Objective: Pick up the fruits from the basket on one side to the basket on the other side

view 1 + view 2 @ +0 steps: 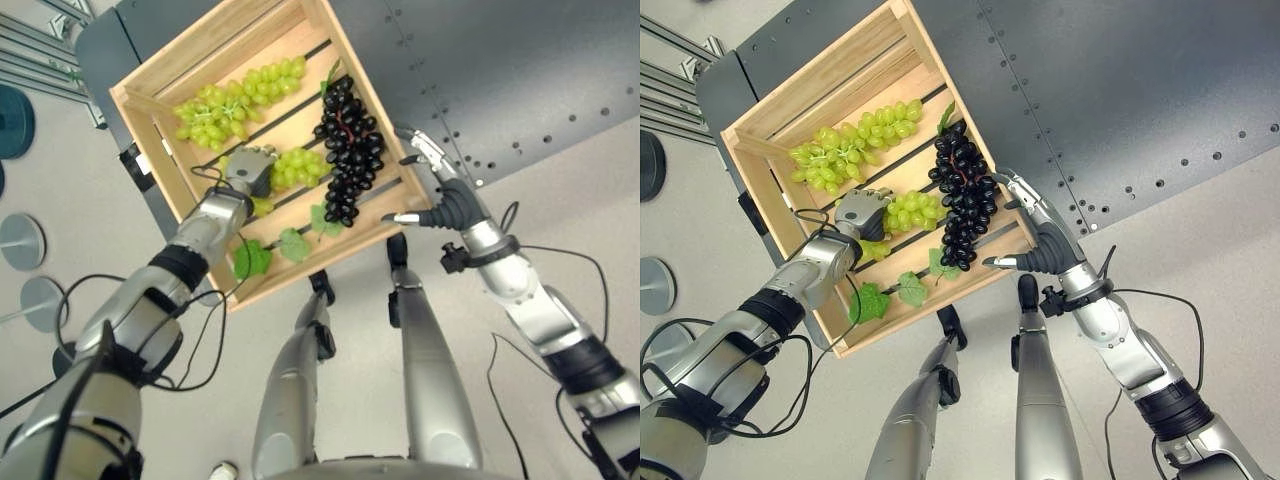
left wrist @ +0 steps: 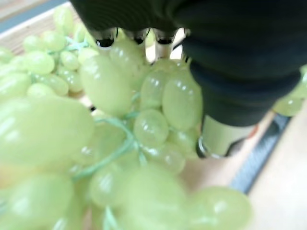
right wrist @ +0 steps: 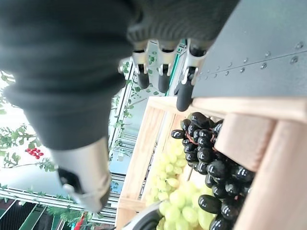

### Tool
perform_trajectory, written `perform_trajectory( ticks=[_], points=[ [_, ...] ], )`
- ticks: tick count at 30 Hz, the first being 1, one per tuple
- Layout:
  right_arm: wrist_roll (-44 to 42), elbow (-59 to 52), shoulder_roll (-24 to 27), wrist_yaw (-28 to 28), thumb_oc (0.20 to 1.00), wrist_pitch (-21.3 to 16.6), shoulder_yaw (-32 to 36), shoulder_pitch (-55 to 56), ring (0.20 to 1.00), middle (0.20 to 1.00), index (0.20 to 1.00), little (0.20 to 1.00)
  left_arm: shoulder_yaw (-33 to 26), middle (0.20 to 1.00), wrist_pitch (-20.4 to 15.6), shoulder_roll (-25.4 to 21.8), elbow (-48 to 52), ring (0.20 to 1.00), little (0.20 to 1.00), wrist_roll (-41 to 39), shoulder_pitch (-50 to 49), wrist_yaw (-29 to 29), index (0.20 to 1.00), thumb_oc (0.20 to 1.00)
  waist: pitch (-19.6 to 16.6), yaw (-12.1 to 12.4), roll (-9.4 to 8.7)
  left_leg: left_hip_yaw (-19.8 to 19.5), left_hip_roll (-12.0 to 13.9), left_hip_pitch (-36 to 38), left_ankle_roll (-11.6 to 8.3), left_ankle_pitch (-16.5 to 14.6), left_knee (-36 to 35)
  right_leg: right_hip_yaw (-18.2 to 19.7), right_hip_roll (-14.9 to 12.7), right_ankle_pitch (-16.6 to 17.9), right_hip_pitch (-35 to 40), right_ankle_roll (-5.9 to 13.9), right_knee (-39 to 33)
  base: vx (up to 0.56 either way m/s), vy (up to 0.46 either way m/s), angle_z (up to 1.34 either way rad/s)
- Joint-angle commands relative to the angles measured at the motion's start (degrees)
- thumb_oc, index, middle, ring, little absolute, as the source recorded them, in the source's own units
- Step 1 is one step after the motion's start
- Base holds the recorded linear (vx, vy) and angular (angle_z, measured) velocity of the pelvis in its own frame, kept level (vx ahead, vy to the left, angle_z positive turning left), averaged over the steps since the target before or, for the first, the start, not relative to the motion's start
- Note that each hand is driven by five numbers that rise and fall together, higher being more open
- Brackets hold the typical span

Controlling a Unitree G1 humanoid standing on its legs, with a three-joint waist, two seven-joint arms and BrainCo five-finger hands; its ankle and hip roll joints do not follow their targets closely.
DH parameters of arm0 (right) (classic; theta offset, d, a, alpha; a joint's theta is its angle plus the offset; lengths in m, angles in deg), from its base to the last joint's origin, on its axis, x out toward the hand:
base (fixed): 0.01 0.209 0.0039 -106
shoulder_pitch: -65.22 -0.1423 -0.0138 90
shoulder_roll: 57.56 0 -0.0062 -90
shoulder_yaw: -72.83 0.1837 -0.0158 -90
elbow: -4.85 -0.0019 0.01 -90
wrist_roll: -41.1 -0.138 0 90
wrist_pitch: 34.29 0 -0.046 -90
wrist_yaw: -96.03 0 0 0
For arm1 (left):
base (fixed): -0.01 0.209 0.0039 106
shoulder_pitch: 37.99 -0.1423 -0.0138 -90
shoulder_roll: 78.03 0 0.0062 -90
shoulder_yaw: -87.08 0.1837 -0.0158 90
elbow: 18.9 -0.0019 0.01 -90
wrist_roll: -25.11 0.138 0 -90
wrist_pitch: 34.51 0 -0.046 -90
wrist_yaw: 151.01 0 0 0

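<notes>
The left hand (image 1: 252, 168) sits inside the wooden crate (image 1: 150, 110), its fingers curled down over the smaller green grape bunch (image 1: 296, 166); its wrist view shows the dark-tipped fingers (image 2: 106, 38) and thumb still partly open and closing around those grapes from very close, which the head views cannot settle. The right hand (image 1: 1040, 235) hovers at the crate's near right corner with fingers relaxed and spread, holding nothing, just beside the black grape bunch (image 1: 962, 195). A larger green grape bunch (image 1: 232, 102) lies further back, and loose green leaves (image 1: 890, 293) rest near the front wall.
</notes>
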Motion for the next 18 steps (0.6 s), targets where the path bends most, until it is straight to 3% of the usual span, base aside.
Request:
perform_trajectory(
  ticks=[1, 18],
  points=[
    [-3.2, 0.6, 0.7, -1.4, 1.0, 1.0, 2.4, 5.4, 1.0, 1.0, 1.0, 1.0, -1.6, 0.2, 1.1, 2.1, -6.6, 0.2, 0.2, 2.2, -1.2, -0.9, 0.2, 0.2, -0.3, -2.0, -0.24, -3.3, 2.3, -6.0, -0.44, -7.2, 11.3, -0.7, -0.1, 0.6, 3.4, 6.44, -6.4, 0.0, -0.014, -0.04],
    [-4.1, 1.5, 0.3, -0.8, 1.0, 1.6, 2.6, 4.6, 1.0, 1.0, 1.0, 1.0, -6.2, 0.2, 0.4, 0.6, 2.2, 0.2, 0.2, -1.1, -4.9, -0.2, 0.2, 0.2, -0.3, -1.5, -0.44, -3.9, 2.1, -5.4, -0.16, -8.2, 12.9, -1.0, 0.0, 0.4, 4.6, 6.05, -5.6, 0.0, 0.0, 0.0]
  ],
)
